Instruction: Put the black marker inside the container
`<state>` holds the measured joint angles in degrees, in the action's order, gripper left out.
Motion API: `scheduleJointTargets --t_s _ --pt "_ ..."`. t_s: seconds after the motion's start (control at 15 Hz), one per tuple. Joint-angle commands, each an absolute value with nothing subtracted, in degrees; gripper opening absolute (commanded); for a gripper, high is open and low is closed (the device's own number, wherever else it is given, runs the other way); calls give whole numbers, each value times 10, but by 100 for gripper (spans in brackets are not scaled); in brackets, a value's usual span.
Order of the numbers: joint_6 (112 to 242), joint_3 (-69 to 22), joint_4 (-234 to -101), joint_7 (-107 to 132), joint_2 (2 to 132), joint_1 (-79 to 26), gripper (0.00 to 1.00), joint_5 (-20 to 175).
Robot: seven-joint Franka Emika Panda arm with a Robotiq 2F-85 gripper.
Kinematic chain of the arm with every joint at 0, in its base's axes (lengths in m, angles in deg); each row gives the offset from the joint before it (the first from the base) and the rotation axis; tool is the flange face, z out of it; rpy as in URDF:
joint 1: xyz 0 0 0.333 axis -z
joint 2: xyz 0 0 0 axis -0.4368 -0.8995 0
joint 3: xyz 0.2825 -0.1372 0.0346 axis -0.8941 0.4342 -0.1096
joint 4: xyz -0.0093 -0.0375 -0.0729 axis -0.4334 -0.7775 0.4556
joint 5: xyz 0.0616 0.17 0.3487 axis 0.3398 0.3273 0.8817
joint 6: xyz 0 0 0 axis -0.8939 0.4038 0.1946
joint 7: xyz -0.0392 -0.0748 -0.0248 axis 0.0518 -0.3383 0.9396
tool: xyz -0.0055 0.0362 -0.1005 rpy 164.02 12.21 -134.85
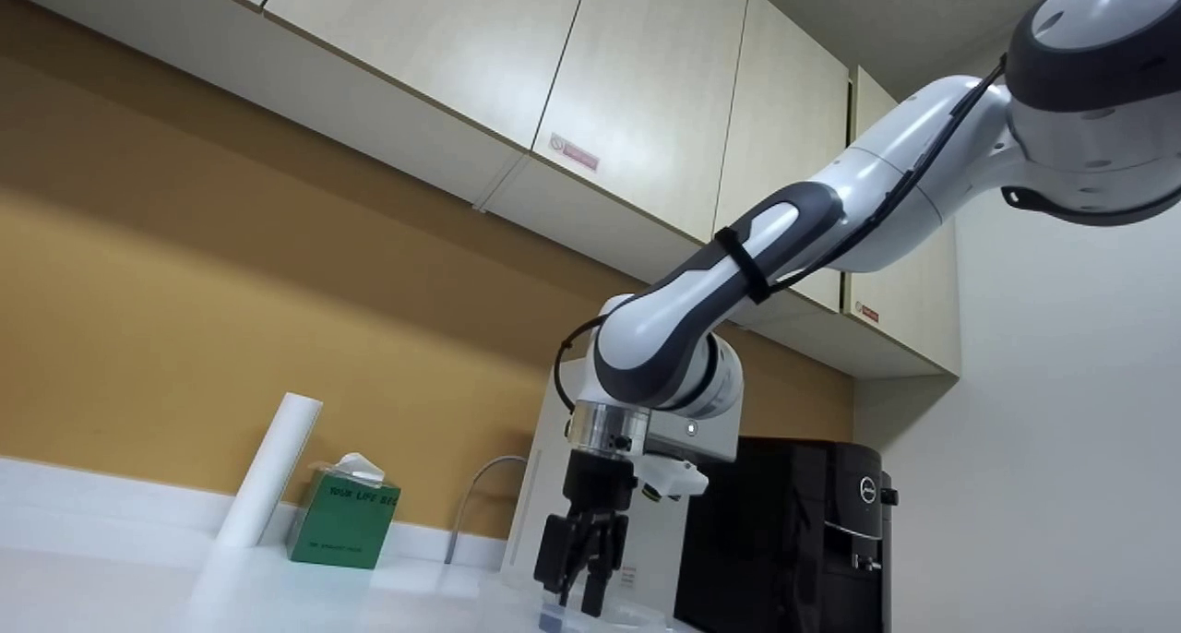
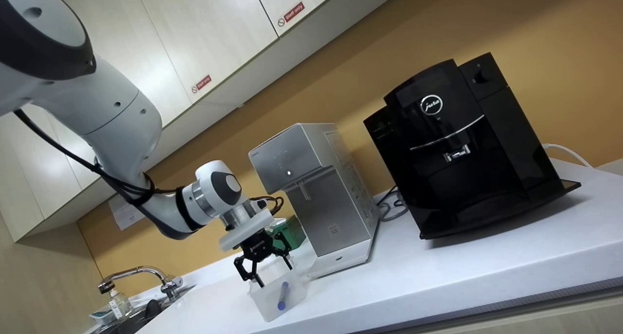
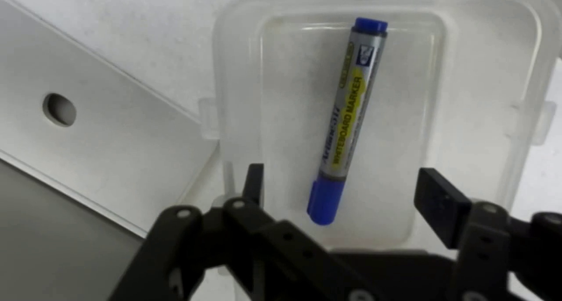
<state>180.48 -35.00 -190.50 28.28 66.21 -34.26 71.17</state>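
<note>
We find the pincer [image 2: 276, 276] spread over the container [image 3: 395, 116] and judge the blue-capped marker [image 3: 347, 116] inside light, rigid, slick, best held mid-barrel.

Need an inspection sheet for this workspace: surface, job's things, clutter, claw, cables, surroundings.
Surface: white counter, no damage seen
Job's things: blue-capped marker lies inside the clear container; no black one seen
Clutter: green tissue box, white cylinder, silver dispenser, coffee machine
Claw: open at the container, gripping nothing
Cables: black cable strapped along the arm; looped cables between dispenser and coffee machine
Surroundings: overhead cabinets marked "Staff only"; sink tap
</note>
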Motion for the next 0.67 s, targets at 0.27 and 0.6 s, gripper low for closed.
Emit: scheduleJointTargets --t_s 0.27,0.6 --pt "1801 -348 -1903 258 731 -336 100 739" --pt "1740 -338 -1899 200 748 -342 100 724"
